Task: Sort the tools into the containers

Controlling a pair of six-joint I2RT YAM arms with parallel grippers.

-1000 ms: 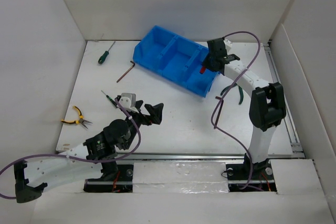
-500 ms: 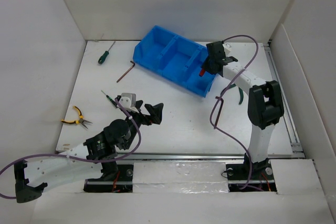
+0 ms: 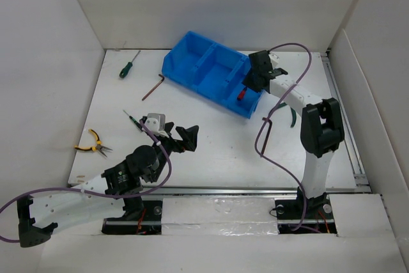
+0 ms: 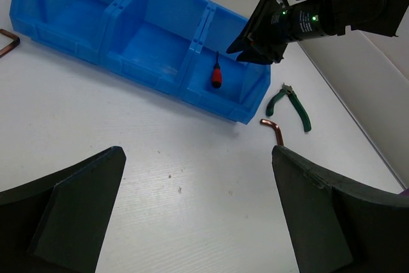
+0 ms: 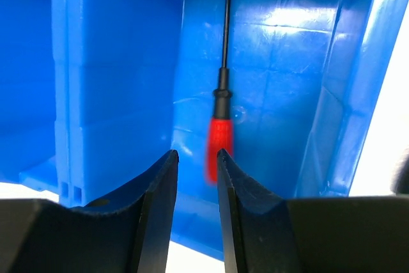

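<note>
The right pincer (image 3: 249, 84) is hovering over the right-hand end compartment of the bright blue, three-compartment plastic bin (image 3: 203, 87). Its jaws are standing slightly apart, released and gripping nothing. The wrist view is showing only a narrow gap at the pincer (image 5: 195, 155). The red-handled screwdriver (image 5: 219, 139) is lying beyond that gap on the floor of the compartment, with its dark shaft pointing at the far wall. From the left wrist view, the same screwdriver (image 4: 216, 78) is resting inside the end compartment, apart from the right pincer (image 4: 238, 49) above it.

The left pincer (image 3: 185, 137) is held high over the white counter (image 3: 217, 151), near its own base. Its jaws are spreading wide around nothing (image 4: 195, 177).

The other tools are lying on the counter outside the bin:
- A green-handled screwdriver (image 3: 128, 68) and a dark L-shaped hex key (image 3: 153, 86) are sitting to the left of the bin.
- Yellow-handled pliers (image 3: 92, 145) are lying near the left edge.
- Green-handled pliers (image 4: 291, 107) and a copper-coloured bent hex key (image 4: 273, 129) are resting just beyond the bin's right end.
</note>
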